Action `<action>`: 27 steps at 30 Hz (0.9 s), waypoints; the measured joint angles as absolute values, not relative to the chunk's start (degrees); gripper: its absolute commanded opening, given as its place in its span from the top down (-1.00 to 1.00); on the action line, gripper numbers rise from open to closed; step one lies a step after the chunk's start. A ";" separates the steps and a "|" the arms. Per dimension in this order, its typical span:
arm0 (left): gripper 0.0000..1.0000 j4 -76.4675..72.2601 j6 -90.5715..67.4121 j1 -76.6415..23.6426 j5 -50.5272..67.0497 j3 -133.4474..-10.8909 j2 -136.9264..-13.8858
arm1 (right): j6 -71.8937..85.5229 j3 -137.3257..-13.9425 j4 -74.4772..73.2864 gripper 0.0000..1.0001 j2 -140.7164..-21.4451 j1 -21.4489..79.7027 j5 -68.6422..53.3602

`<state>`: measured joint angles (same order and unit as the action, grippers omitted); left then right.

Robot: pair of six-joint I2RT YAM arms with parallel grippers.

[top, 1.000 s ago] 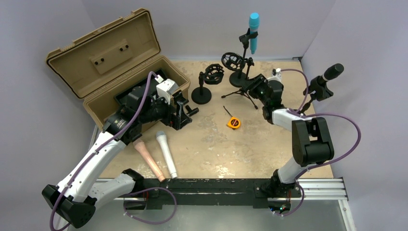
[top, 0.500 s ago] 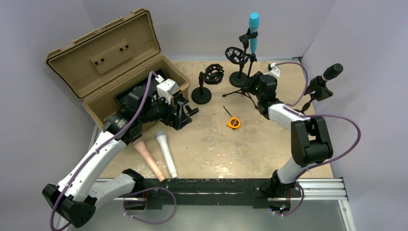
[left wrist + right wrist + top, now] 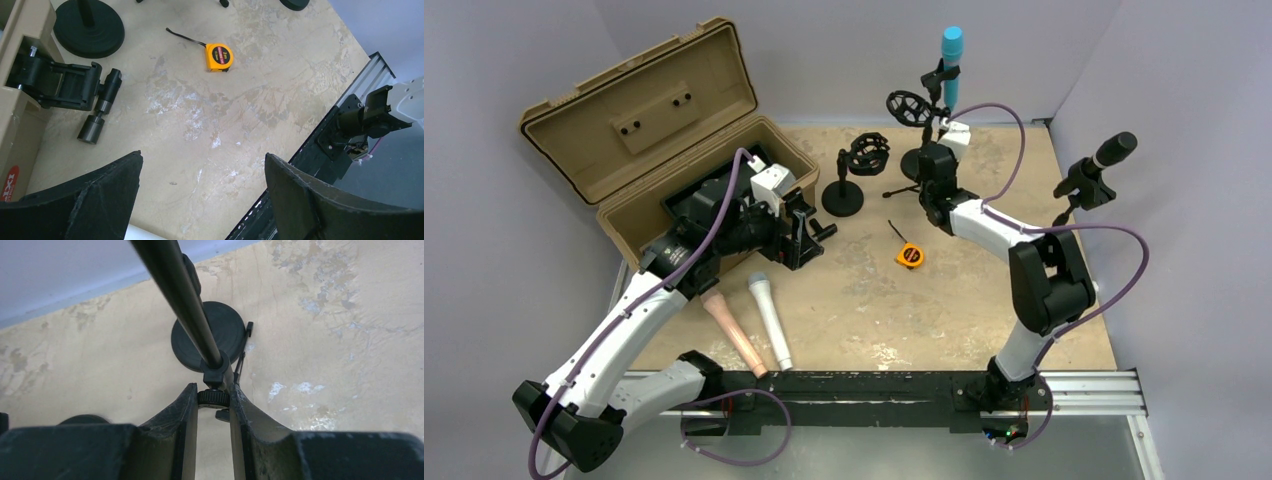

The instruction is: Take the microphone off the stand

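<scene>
right hand (image 3: pixel 213 396) grips a black ridged stand knob (image 3: pixel 184 294) near the upright bright-blue microphone (image 3: pixel 951 60).

Four microphones: a blue microphone (image 3: pixel 951 45), a black microphone (image 3: pixel 1116 150), a white microphone (image 3: pixel 769 320) and a pink microphone (image 3: pixel 734 335). Four stands: a near round stand (image 3: pixel 842 197), a far round stand (image 3: pixel 232 332), a three-leg stand (image 3: pixel 180 290) and a side stand (image 3: pixel 1084 185). One tape measure (image 3: pixel 910 255). One brown box (image 3: pixel 584 140). Two robot arms: a left arm (image 3: pixel 614 340) and a right arm (image 3: pixel 1049 290).

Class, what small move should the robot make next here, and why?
Probably open the right gripper, turn it back and grip the knob again. The right gripper has its jaws shut on the stand's ridged black knob, turning it.
</scene>
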<state>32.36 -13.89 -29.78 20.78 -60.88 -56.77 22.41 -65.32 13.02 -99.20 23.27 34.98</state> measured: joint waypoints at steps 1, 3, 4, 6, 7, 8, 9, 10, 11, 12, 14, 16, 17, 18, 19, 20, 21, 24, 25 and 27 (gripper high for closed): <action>-0.78 32.36 -13.89 -29.78 20.78 -60.88 -56.82 | 21.78 -65.32 12.73 1.00 -99.20 23.33 35.00; -0.79 32.38 -13.89 -29.78 20.78 -60.88 -56.88 | 20.97 -65.28 12.71 0.94 -99.20 23.33 34.46; -0.78 32.36 -13.89 -29.78 20.78 -60.88 -56.90 | 20.71 -65.23 12.78 0.85 -99.11 23.33 33.85; -0.79 32.38 -13.89 -29.78 20.78 -60.88 -56.95 | 20.51 -64.97 12.93 0.69 -98.83 23.11 32.53; -0.79 32.38 -13.89 -29.78 20.78 -60.88 -56.97 | 20.51 -64.49 13.34 0.62 -98.54 22.87 31.64; -0.79 32.38 -13.89 -29.78 20.78 -60.88 -56.99 | 20.53 -64.10 13.61 0.56 -98.24 22.70 30.94; -0.79 32.38 -13.89 -29.78 20.78 -60.88 -56.99 | 20.69 -63.59 14.04 0.45 -97.91 22.44 30.00; -0.79 32.38 -13.89 -29.78 20.78 -60.88 -57.01 | 20.95 -63.20 14.35 0.35 -97.65 22.24 29.17; -0.79 32.38 -13.89 -29.78 20.78 -60.88 -57.01 | 21.43 -62.61 14.81 0.26 -97.21 21.91 27.64; -0.78 32.38 -13.89 -29.78 20.78 -60.88 -57.01 | 22.11 -62.19 14.98 0.18 -96.88 21.65 26.17; -0.79 32.38 -13.89 -29.78 20.78 -60.88 -57.01 | 23.90 -61.21 15.44 0.08 -96.14 21.06 21.80; -0.78 32.38 -13.89 -29.78 20.78 -60.88 -57.01 | 25.69 -60.20 16.21 -0.17 -95.42 20.16 17.28; -0.79 32.38 -13.89 -29.78 20.78 -60.88 -57.01 | 27.27 -59.44 16.71 -0.22 -94.94 19.55 14.50; -0.78 32.38 -13.89 -29.78 20.80 -60.88 -57.01 | 28.60 -58.72 17.26 -0.25 -94.48 18.92 11.88; -0.79 32.38 -13.89 -29.78 20.78 -60.88 -57.01 | 29.85 -58.17 17.67 -0.28 -94.19 18.26 9.58; -0.79 32.38 -13.89 -29.78 20.80 -60.88 -57.01 | 30.94 -57.78 18.09 -0.31 -94.08 17.74 7.88; -0.78 32.38 -13.89 -29.78 20.80 -60.88 -57.04 | 32.12 -57.39 18.46 -0.32 -93.93 17.08 6.17; -0.78 32.38 -13.89 -29.78 20.80 -60.88 -57.04 | 35.59 -55.70 19.86 -0.35 -93.17 15.05 1.83; -0.78 32.40 -13.89 -29.78 20.80 -60.88 -57.04 | 36.49 -55.16 20.27 -0.35 -92.86 14.52 1.17; -0.78 32.40 -13.89 -29.78 20.82 -60.90 -57.04 | 38.72 -53.91 21.19 -0.33 -92.20 13.58 -0.25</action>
